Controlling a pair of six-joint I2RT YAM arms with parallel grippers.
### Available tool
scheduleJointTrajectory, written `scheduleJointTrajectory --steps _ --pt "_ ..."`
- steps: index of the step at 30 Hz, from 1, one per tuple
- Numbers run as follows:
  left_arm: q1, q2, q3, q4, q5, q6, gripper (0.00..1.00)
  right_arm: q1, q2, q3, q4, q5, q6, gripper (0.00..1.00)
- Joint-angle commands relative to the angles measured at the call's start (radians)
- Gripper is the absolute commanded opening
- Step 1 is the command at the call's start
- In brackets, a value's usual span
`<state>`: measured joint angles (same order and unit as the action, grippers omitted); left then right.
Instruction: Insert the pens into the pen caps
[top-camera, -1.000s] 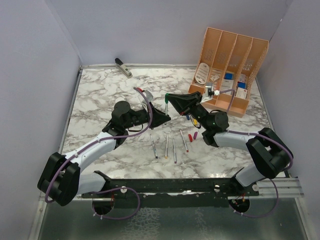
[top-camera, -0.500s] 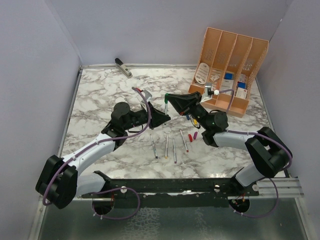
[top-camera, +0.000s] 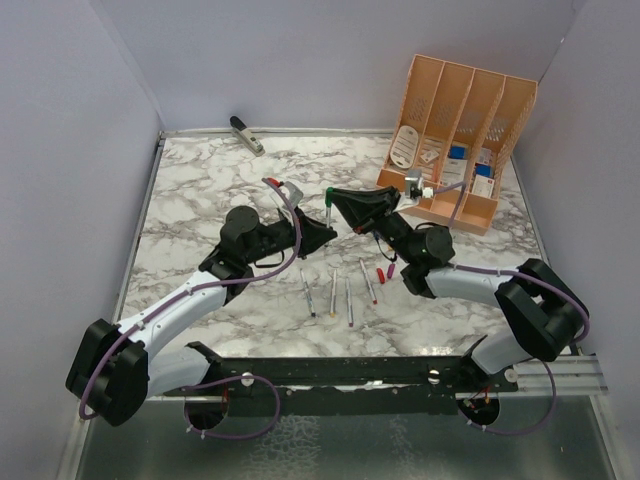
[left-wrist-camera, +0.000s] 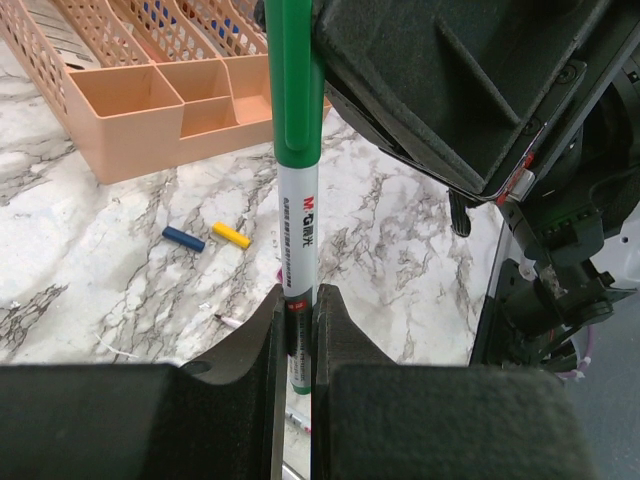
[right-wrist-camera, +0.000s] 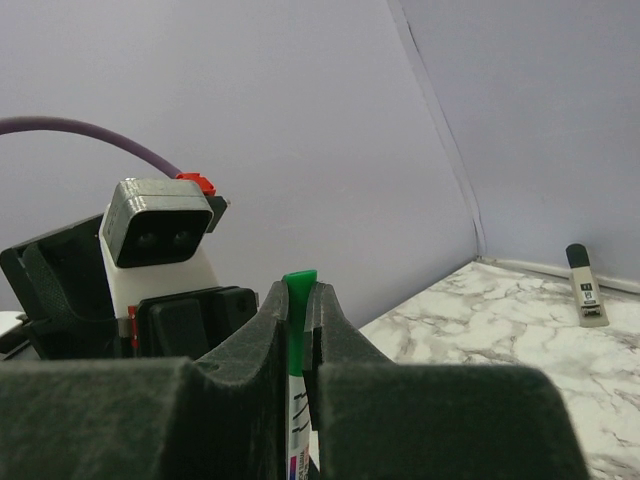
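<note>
left gripper (left-wrist-camera: 296, 315) pinches pen (left-wrist-camera: 299, 235) at its lower end, pen upright | green cap (left-wrist-camera: 294, 90) directly above it, same axis, over the pen's top | right gripper (right-wrist-camera: 298, 300) clamped on that cap, so looks like a straight push down

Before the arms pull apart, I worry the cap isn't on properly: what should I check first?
1. Left gripper shut on thin white pen: ok.
2. Right gripper shut on green plastic cap: ok.
3. Cap and pen in line: ok.
4. Cap pushed fully home: cannot tell.
5. Stubby blue cap and yellow cap lying free on marble table: ok.
</note>
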<state>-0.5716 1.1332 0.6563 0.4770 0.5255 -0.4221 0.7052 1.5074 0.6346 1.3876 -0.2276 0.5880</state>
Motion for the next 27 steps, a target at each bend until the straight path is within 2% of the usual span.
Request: scheduleJointTrajectory --steps 1,5,6,8,9,15,17,20,24,27 --pt "0.019 -0.069 0.068 0.221 -0.127 0.024 0.0 0.03 0.05 -0.055 -0.234 -0.061 -0.043 0.01" --pt "0.021 -0.062 0.055 0.208 -0.12 0.016 0.0 0.03 0.041 -0.026 -0.252 -0.055 -0.063 0.01" --pt "0.02 -0.055 0.054 0.201 -0.109 0.015 0.0 0.03 0.036 -0.018 -0.247 -0.059 -0.075 0.08" --pt "0.021 -0.033 0.051 0.183 -0.081 0.01 0.0 0.03 0.02 0.004 -0.245 -0.058 -0.095 0.29" --pt "0.021 -0.02 0.046 0.178 -0.068 0.004 0.0 0.03 0.01 0.016 -0.244 -0.052 -0.108 0.37" --pt "0.02 0.037 -0.004 0.151 -0.077 -0.006 0.0 0.03 -0.072 0.12 -0.288 0.032 -0.188 0.69" --pt "0.023 0.049 -0.011 0.112 -0.117 0.019 0.0 0.03 -0.103 0.155 -0.311 0.048 -0.228 0.85" --pt "0.033 0.066 -0.004 0.048 -0.189 0.053 0.0 0.03 -0.145 0.199 -0.387 0.13 -0.256 0.89" --pt "0.069 0.101 0.033 -0.069 -0.308 0.086 0.0 0.028 -0.177 0.254 -0.577 0.331 -0.276 0.9" --pt "0.143 0.152 0.078 -0.181 -0.371 0.079 0.0 0.028 -0.21 0.201 -0.521 0.373 -0.368 0.91"
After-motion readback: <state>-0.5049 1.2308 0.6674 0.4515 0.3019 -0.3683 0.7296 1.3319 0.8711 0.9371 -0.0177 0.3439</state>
